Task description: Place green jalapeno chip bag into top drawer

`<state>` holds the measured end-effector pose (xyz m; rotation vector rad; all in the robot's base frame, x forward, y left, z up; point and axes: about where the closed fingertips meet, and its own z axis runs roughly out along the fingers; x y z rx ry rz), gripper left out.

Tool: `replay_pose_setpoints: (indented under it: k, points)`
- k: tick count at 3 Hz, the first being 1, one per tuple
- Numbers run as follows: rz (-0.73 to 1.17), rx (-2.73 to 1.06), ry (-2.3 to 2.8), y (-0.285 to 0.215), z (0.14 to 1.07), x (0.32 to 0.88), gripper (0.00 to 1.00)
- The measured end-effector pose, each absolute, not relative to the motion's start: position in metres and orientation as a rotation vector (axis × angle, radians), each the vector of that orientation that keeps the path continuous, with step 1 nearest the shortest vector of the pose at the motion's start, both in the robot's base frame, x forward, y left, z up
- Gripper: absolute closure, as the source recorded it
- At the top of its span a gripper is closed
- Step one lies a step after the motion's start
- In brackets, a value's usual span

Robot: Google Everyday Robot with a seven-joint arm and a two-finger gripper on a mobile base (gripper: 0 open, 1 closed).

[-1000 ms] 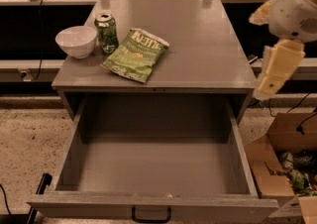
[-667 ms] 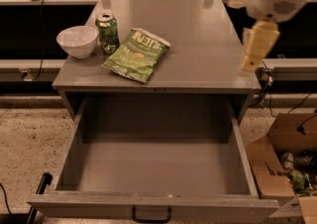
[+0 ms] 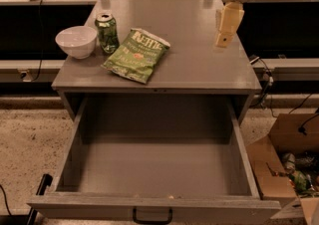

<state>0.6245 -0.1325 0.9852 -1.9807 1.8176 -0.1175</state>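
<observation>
Reaching step: the bag is not yet picked up, and the drawer stands open.

The end effector (image 3: 224,40) hangs above the right side of the worktop (image 3: 199,67), well apart from the green jalapeno chip bag (image 3: 135,55), which lies flat towards the left, just beside the green soda can (image 3: 106,32). I can tell that it is released. Next, I'd say, it must cross left and come down on the bag without knocking the can. Count: one bag, one can, one white bowl (image 3: 76,41), one top drawer (image 3: 154,169), pulled out.
</observation>
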Motion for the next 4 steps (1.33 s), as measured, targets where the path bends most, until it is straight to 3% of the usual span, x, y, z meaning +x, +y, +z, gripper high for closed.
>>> replay_pose_setpoints:
  k: [4]
  points:
    - [0.144,-2.133,1.637,-0.042,0.887,0.714,0.0]
